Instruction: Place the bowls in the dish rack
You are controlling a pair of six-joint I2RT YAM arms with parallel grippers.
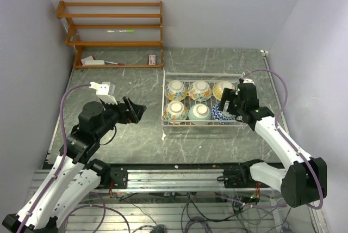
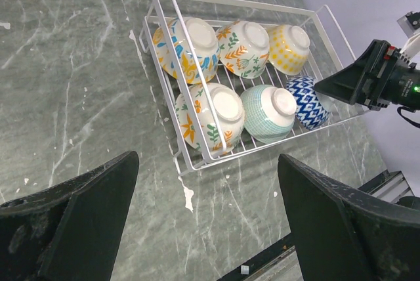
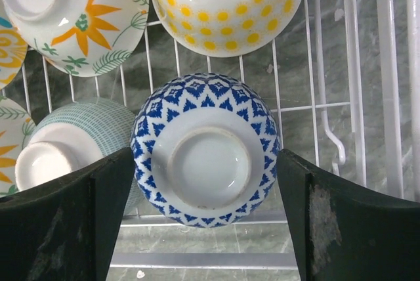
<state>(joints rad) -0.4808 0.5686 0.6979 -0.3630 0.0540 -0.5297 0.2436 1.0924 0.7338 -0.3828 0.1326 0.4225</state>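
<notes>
The white wire dish rack [image 1: 165, 98] holds several bowls upside down in two rows. The back row has a blue-and-yellow floral bowl [image 2: 187, 48], an orange floral bowl [image 2: 243, 48] and a yellow-dotted bowl [image 2: 289, 48]. The front row has a floral bowl [image 2: 210, 117], a pale teal bowl [image 2: 268, 113] and a blue-and-white patterned bowl [image 3: 205, 150]. My right gripper [image 3: 205, 156] is open, its fingers straddling the blue-and-white bowl at the rack's front right [image 1: 218, 114]. My left gripper [image 1: 136, 111] is open and empty over the table, left of the rack.
A brown wooden shelf unit [image 1: 114, 31] with pens and small items stands at the back left. A white chip [image 1: 163, 135] marks the table by the rack's front-left corner. Walls close in on both sides. A metal rail [image 1: 174, 176] runs along the near edge.
</notes>
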